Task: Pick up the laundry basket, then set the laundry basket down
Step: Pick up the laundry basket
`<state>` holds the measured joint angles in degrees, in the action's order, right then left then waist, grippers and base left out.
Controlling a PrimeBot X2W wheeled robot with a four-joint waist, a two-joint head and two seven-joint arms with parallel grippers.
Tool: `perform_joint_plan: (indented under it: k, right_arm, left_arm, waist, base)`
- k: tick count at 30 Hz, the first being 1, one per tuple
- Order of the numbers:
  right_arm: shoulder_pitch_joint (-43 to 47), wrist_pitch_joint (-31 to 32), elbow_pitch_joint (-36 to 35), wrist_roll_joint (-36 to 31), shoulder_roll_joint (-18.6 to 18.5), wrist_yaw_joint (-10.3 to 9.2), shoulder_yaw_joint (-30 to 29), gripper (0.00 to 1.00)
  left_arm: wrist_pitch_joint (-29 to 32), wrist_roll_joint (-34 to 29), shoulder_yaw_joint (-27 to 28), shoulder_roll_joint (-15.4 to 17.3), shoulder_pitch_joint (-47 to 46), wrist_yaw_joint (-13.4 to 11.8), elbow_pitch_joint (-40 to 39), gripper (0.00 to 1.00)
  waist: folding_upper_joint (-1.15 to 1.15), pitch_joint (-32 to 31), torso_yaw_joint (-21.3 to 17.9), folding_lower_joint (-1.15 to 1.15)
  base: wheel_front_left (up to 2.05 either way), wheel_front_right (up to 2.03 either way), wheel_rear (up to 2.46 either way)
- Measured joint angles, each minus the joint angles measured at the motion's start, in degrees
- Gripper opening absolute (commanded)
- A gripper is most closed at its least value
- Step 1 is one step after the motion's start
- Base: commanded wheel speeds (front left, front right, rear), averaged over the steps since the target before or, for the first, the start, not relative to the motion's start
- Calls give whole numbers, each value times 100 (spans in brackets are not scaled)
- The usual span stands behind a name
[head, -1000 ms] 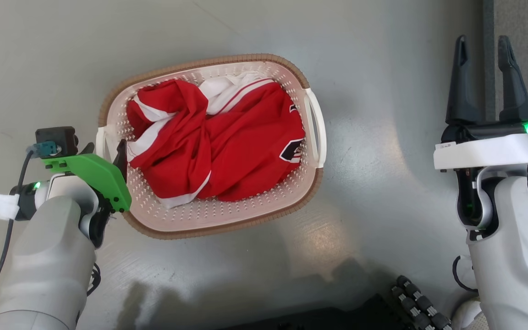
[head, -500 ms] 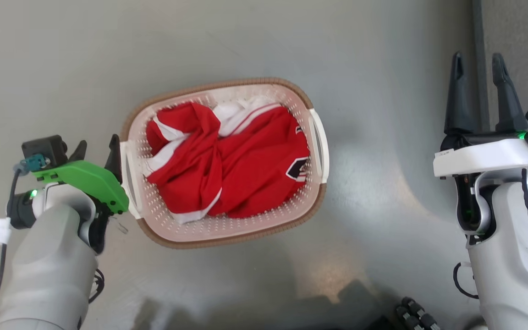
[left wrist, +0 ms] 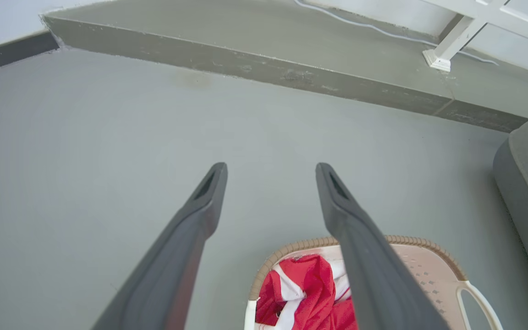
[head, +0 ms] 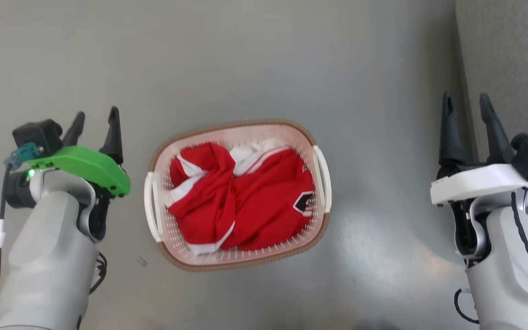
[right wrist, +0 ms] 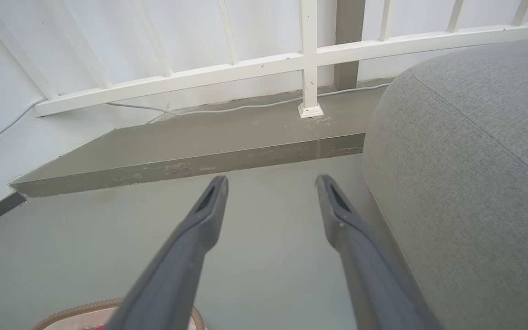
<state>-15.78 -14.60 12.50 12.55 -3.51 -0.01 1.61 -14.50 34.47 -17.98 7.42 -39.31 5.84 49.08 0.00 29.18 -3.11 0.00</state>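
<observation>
The laundry basket (head: 227, 125) stands on the grey floor, cream-white and perforated, with a brown woven-look rim and a white handle on each side. Red-and-white clothing (head: 255, 201) lies crumpled inside it. My left gripper (head: 97, 113) is open, off to the left of the basket's left handle (head: 150, 213) and clear of it. In the left wrist view the left gripper (left wrist: 271, 168) points over bare floor, with the basket (left wrist: 410, 240) low behind its fingers. My right gripper (head: 465, 98) is open, well to the right of the basket; in its wrist view the right gripper (right wrist: 271, 181) holds nothing.
A grey upholstered seat (right wrist: 465, 160) stands close on the right, beside my right gripper. Ahead runs a raised concrete step (right wrist: 190, 151) with a white railing (right wrist: 310, 59) and a pale cable along the wall.
My left gripper has come away from the basket's left handle and now stands apart from it, open. The head view has shifted, and the basket now looks smaller and lower.
</observation>
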Motion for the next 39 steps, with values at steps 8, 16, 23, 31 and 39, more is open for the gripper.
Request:
perform_joint_plan:
  k: [8, 16, 23, 31, 39]
  right_arm:
    - [194, 0, 120, -11, 1, 49, -49, 100]
    - [353, 0, 160, -45, 0, 102, -51, 100]
    - [568, 0, 205, -54, -7, 148, -56, 100]
    - [868, 0, 234, -102, -4, 149, -68, 100]
    - [1237, 0, 278, -102, 0, 147, -83, 100]
  left_arm:
    - [0, -388, 224, 36, 534, -209, -901, 100]
    - [0, -739, 314, 36, 1068, -342, -1712, 100]
    - [0, -909, 309, 34, 1696, -435, -2219, 100]
    - [0, -1102, 327, 24, 2357, -568, -2679, 100]
    - [0, -1114, 315, -64, 2994, -645, -2952, 100]
  waist:
    - [0, -630, 52, 0]
    - [0, -1202, 88, 0]
    - [0, -1632, 105, 0]
    - [0, -2057, 105, 0]
    - [0, -2428, 98, 0]
  base:
    - [0, 0, 0]
    - [0, 0, 0]
    - [0, 0, 0]
    - [0, 0, 0]
    - [0, 0, 0]
